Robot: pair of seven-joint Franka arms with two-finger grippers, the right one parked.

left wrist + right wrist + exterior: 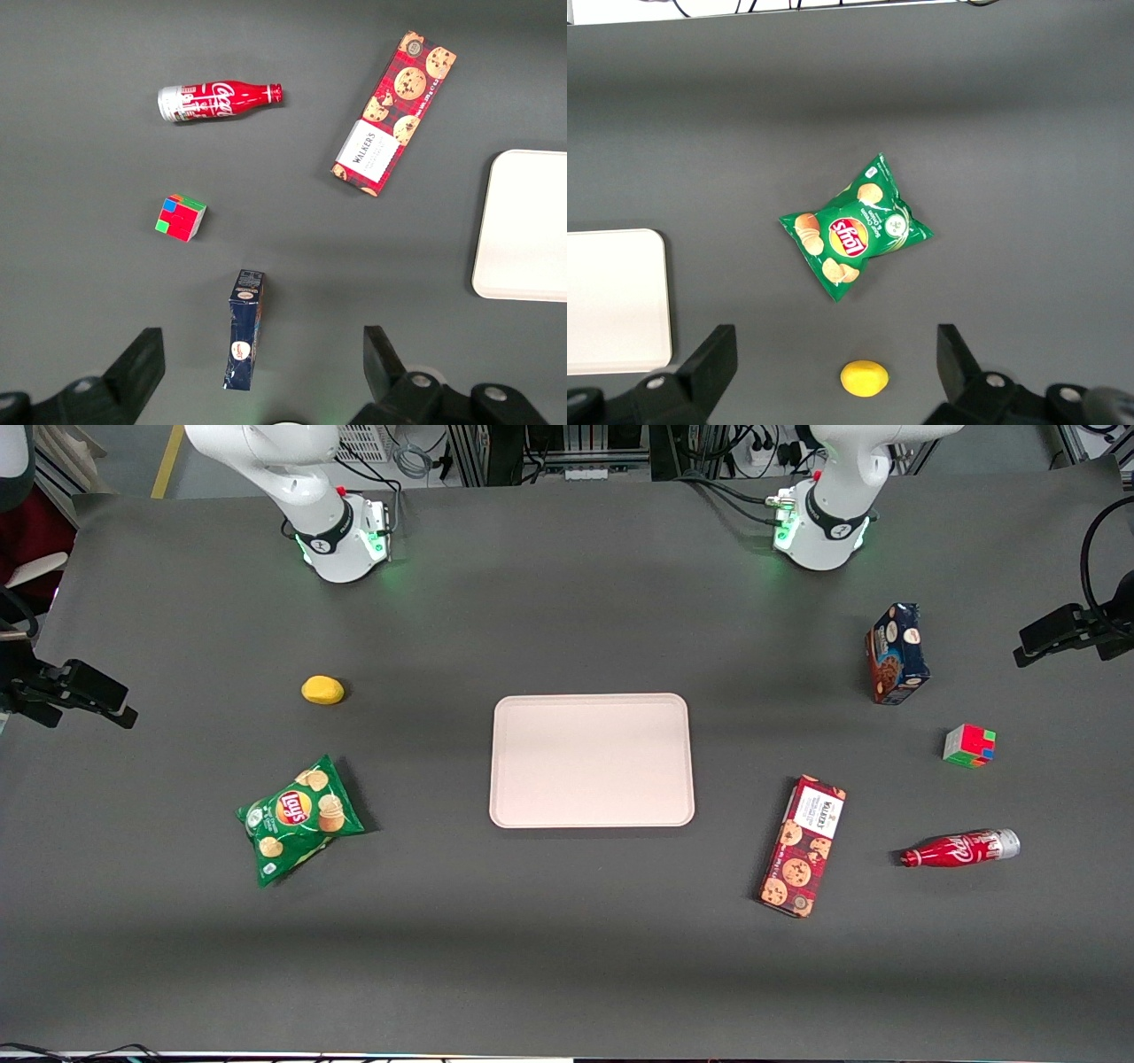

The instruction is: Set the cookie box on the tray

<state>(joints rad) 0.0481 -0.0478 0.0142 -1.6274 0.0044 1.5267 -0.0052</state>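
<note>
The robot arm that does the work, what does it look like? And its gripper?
The working arm is smooth white with a black band, a green glow at its base and black cables there. Its gripper, high above the cookie box, has two black wedge-shaped fingers, open wide.

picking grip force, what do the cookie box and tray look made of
Cookie box: printed cardboard by its sharp folded edges, slightly glossy. Tray: probably matte plastic, smooth, uniform pink-beige with a moulded rim. Gripper: open, above the box.
</note>
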